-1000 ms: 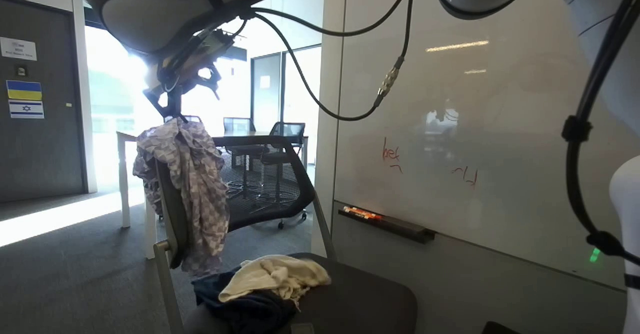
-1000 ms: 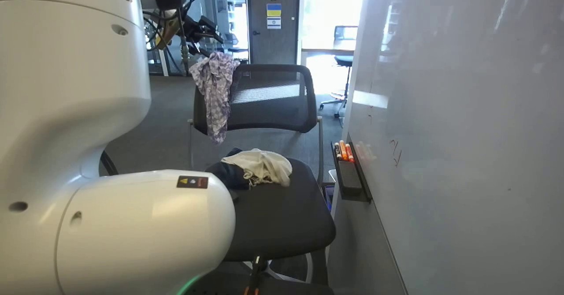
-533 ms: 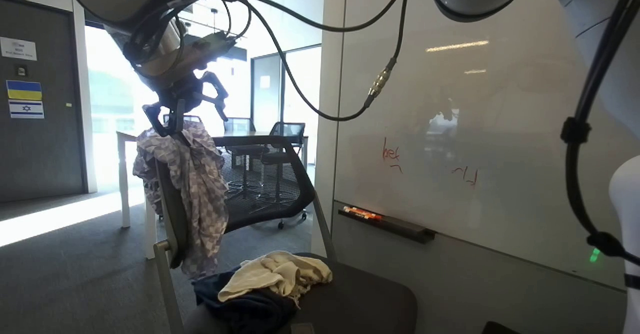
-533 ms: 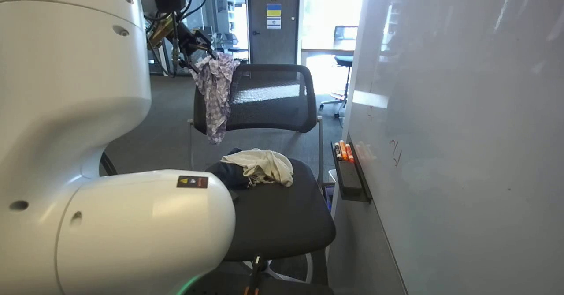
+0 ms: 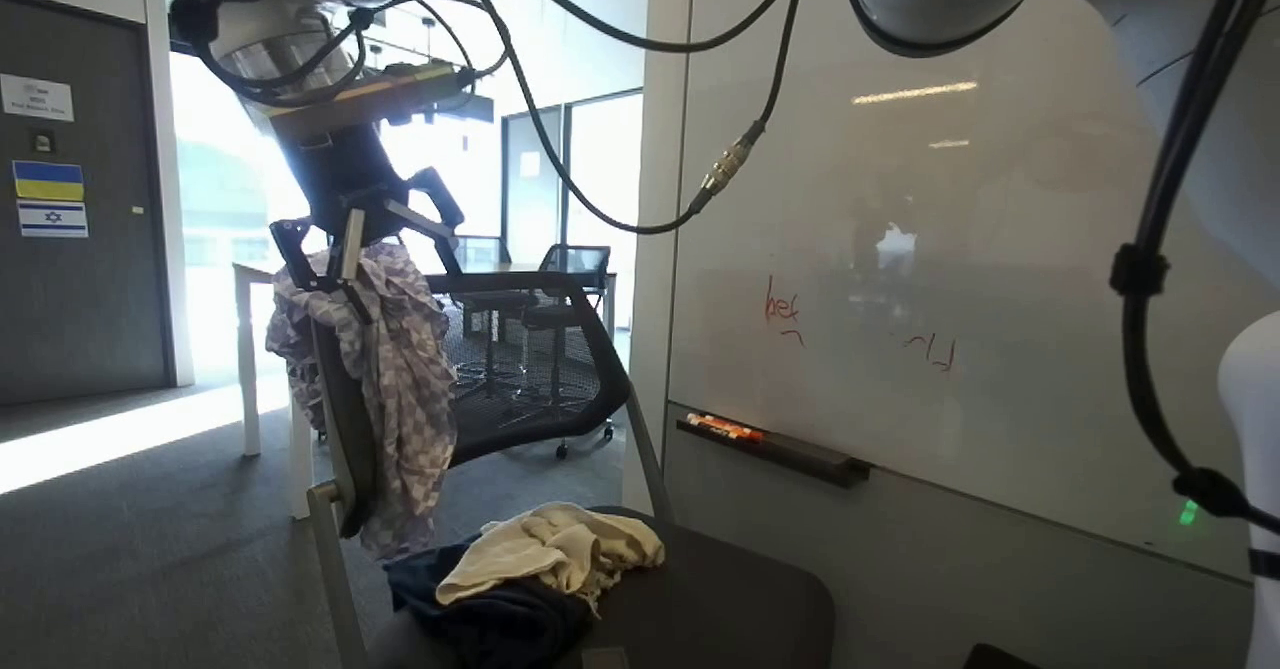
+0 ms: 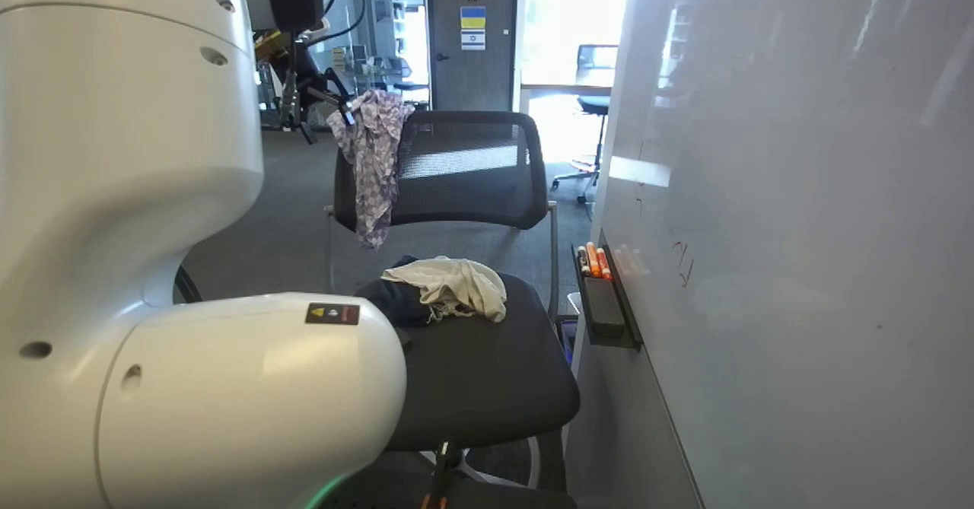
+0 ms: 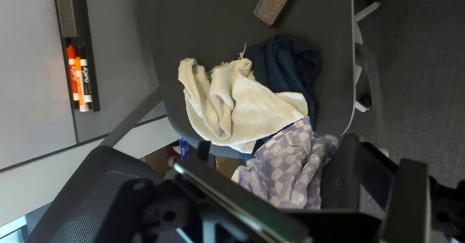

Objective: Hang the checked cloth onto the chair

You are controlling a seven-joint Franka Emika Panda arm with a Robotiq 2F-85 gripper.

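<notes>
The purple-and-white checked cloth (image 5: 410, 399) hangs draped over the top corner of the chair's (image 5: 612, 389) backrest. In an exterior view the cloth (image 6: 373, 159) hangs down the front of the backrest (image 6: 472, 197). My gripper (image 5: 408, 287) is open, with its fingers spread just above and beside the cloth's top. In an exterior view the gripper (image 6: 330, 125) is at the cloth's upper edge. In the wrist view the cloth (image 7: 287, 163) shows between the open fingers of the gripper (image 7: 290, 152). I cannot tell whether a finger touches the cloth.
A cream cloth (image 5: 550, 549) and a dark blue cloth (image 5: 490, 614) lie on the chair seat (image 5: 735, 599). A brown block (image 7: 276, 1) is also on the seat. A whiteboard (image 6: 799, 189) with a marker tray (image 6: 605, 311) stands beside the chair. A table (image 5: 247, 369) is behind.
My gripper has swung from a sideways tilt to pointing more downward and has come lower beside the cloth's top. It stays open. The checked cloth has stayed on the backrest.
</notes>
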